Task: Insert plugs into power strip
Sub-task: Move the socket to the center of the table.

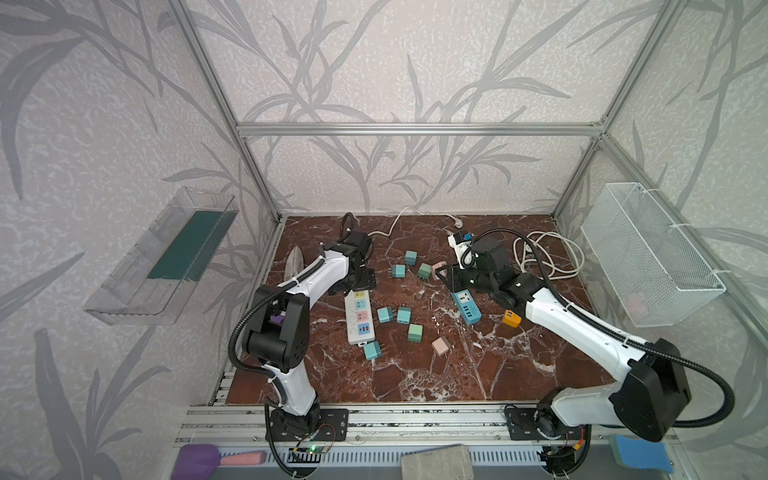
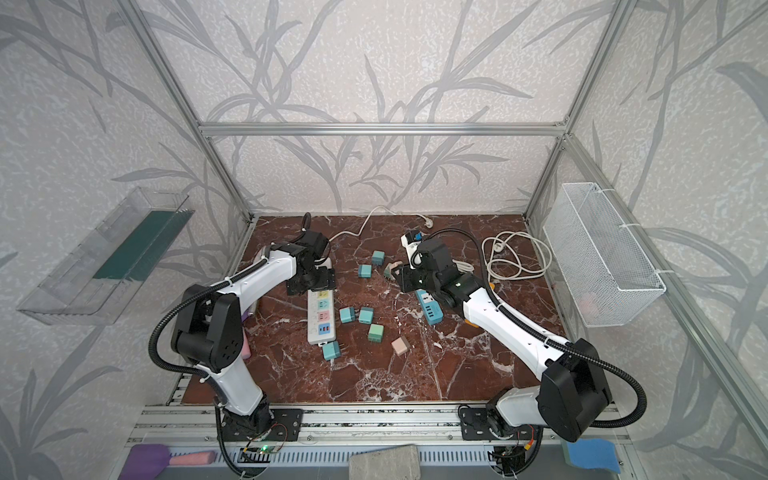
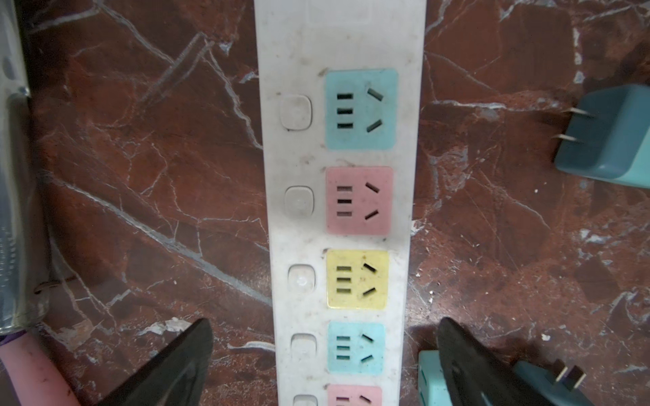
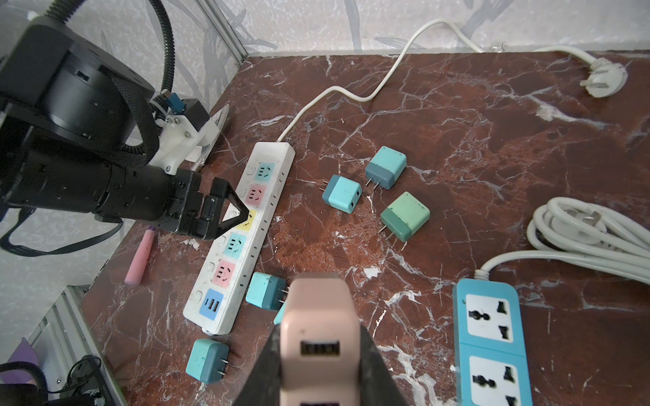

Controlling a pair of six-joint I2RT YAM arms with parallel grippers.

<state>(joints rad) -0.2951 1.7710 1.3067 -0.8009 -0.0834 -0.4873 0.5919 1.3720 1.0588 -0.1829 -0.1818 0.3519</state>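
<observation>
The white power strip with teal, pink and yellow sockets lies on the marble table. My left gripper stands open low over the strip, one finger on each side, holding nothing. My right gripper is shut on a pale pink plug, raised right of the strip. Several loose plugs lie between the arms: teal, green, pink, teal. Two teal plugs lie beside the strip.
A blue power strip lies under my right arm, with an orange one beside it. Coiled white cable sits at the back right. A wire basket hangs on the right wall, a clear shelf on the left wall.
</observation>
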